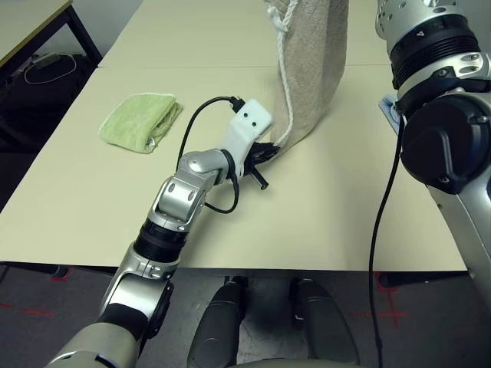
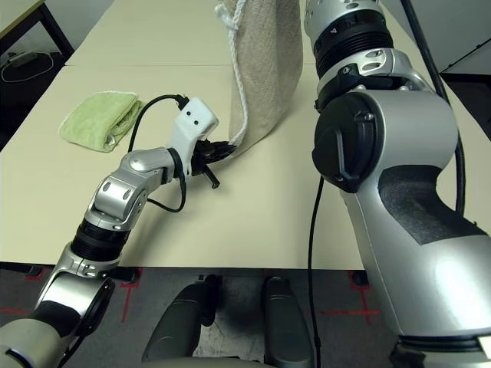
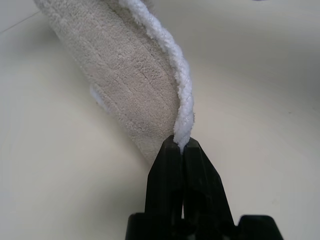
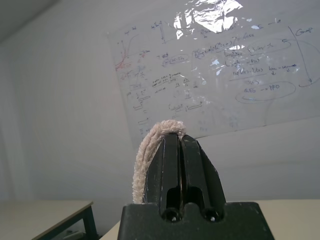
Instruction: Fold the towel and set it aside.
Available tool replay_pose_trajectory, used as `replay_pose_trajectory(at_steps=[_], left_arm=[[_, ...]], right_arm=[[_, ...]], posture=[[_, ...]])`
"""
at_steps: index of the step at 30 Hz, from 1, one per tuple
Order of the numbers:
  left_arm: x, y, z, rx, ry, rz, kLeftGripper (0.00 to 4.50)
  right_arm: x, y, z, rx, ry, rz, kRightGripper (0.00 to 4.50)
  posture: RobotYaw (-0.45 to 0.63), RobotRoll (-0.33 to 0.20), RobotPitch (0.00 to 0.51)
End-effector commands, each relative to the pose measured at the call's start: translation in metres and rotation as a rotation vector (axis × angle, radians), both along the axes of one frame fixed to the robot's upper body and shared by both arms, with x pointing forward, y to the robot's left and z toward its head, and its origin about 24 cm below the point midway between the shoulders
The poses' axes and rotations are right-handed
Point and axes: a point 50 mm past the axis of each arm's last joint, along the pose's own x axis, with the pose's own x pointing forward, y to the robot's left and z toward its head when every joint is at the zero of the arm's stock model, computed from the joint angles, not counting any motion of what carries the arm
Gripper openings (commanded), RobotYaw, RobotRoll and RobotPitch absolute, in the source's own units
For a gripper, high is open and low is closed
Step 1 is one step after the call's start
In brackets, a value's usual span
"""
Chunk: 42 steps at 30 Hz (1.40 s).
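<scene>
The towel [image 1: 311, 69], beige terry with white stitched edging, hangs upright above the table, its top out of the head views. Its lowest corner reaches down near the tabletop, where my left gripper [image 1: 268, 151] is shut on the white edge [image 3: 184, 107]. In the left wrist view the black fingers [image 3: 170, 175] pinch that corner tip. My right arm [image 2: 360, 69] is raised high; in the right wrist view the right gripper [image 4: 178, 142] is shut on an upper beige fold of the towel [image 4: 145, 155], lifted against a wall.
A light green folded towel [image 1: 141, 121] lies on the table [image 1: 92, 199] at the left. A sliver of light blue cloth [image 1: 387, 110] peeks out behind my right arm. A whiteboard [image 4: 215, 75] hangs on the wall. Another table [image 1: 31, 23] stands far left.
</scene>
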Motion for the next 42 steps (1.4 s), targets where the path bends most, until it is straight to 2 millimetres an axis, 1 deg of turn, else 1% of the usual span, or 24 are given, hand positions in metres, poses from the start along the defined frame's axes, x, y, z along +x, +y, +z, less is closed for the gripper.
replay_pose_trajectory(at_steps=[1,4,7,10,13,16,18,22,23,26,30,31,33,34,36,38,40,42], left_arm=[[0.003,0.010,0.006,0.001,0.002,0.011,0.01],[0.011,0.035,0.022,0.010,-0.060,0.090,0.01],[0.018,0.064,0.038,0.020,-0.128,0.196,0.01],[0.022,0.088,0.050,0.012,-0.174,0.277,0.01],[0.027,0.105,0.058,-0.021,-0.199,0.345,0.01],[0.031,0.115,0.061,-0.057,-0.216,0.396,0.01],[0.033,0.118,0.062,-0.070,-0.226,0.414,0.01],[0.040,0.128,0.060,-0.071,-0.268,0.483,0.01],[0.041,0.131,0.059,-0.054,-0.287,0.503,0.01],[0.043,0.140,0.057,-0.015,-0.325,0.530,0.01],[0.044,0.148,0.057,-0.007,-0.335,0.535,0.01],[0.042,0.151,0.056,-0.009,-0.310,0.513,0.01],[0.037,0.157,0.056,-0.014,-0.273,0.475,0.01],[0.035,0.159,0.057,-0.018,-0.261,0.466,0.01],[0.034,0.162,0.058,-0.023,-0.254,0.473,0.01],[0.036,0.166,0.062,-0.036,-0.263,0.512,0.01],[0.043,0.171,0.065,-0.049,-0.282,0.583,0.01],[0.050,0.173,0.068,-0.060,-0.312,0.640,0.01]], right_arm=[[0.002,-0.009,-0.004,-0.012,0.011,-0.030,0.00],[0.009,-0.029,-0.021,-0.033,0.043,-0.080,0.00],[0.014,-0.054,-0.043,-0.061,0.078,-0.131,0.00],[0.017,-0.080,-0.070,-0.097,0.113,-0.162,0.00],[0.017,-0.103,-0.099,-0.155,0.148,-0.183,0.00],[0.013,-0.118,-0.126,-0.230,0.183,-0.175,0.00],[0.011,-0.125,-0.140,-0.253,0.208,-0.158,0.00],[0.001,-0.134,-0.182,-0.336,0.266,-0.027,0.00],[-0.003,-0.138,-0.190,-0.323,0.280,0.026,0.00],[-0.013,-0.147,-0.202,-0.283,0.306,0.124,0.00],[-0.023,-0.156,-0.207,-0.248,0.341,0.192,0.00],[-0.030,-0.168,-0.209,-0.209,0.376,0.224,0.00],[-0.040,-0.188,-0.205,-0.139,0.401,0.251,0.00],[-0.042,-0.194,-0.200,-0.110,0.397,0.245,0.00],[-0.042,-0.200,-0.194,-0.079,0.386,0.213,0.00],[-0.038,-0.198,-0.194,-0.101,0.399,0.200,0.00],[-0.031,-0.189,-0.196,-0.125,0.406,0.185,0.00],[-0.022,-0.177,-0.195,-0.144,0.397,0.164,0.00]], posture=[[0.08,0.000,0.185],[0.07,0.000,0.189],[0.06,0.000,0.196],[0.04,0.000,0.201],[0.02,0.000,0.207],[0.01,0.000,0.213],[0.00,0.000,0.218],[0.00,0.000,0.227],[-0.01,0.000,0.234],[-0.02,0.000,0.246],[-0.03,0.000,0.260],[-0.03,0.000,0.263],[-0.03,0.000,0.266],[-0.03,0.000,0.267],[-0.03,0.000,0.267],[-0.02,0.000,0.269],[-0.02,0.000,0.271],[-0.01,0.000,0.275]])
